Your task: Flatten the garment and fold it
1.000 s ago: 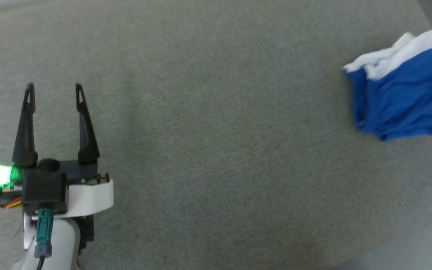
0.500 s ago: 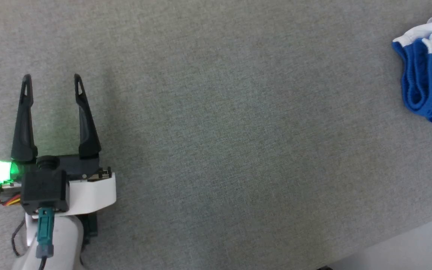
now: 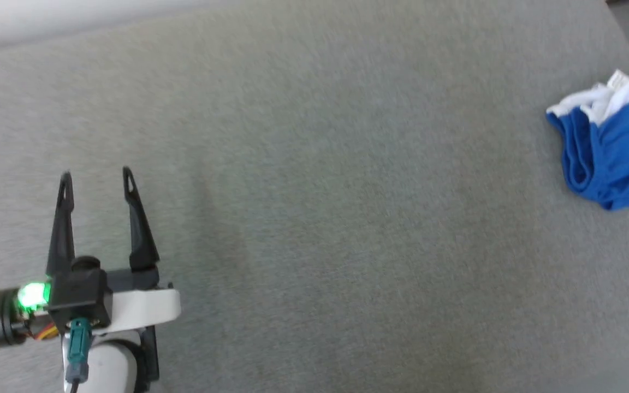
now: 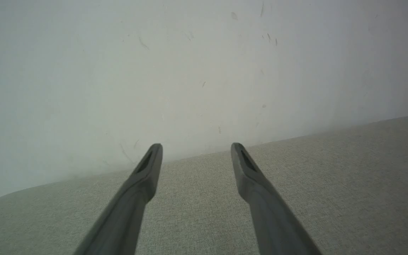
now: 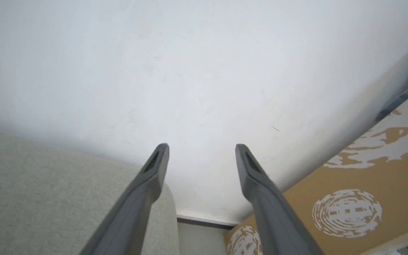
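Soft even light, slight blur

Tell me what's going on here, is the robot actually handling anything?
Nothing is being handled at this moment. The blue garment lies folded up on the grey fabric surface at the far right of the head view, partly cut off by the frame. The left gripper sits far from it at the lower left, fingers open and holding nothing. The right gripper is open too, pointing toward a white wall.
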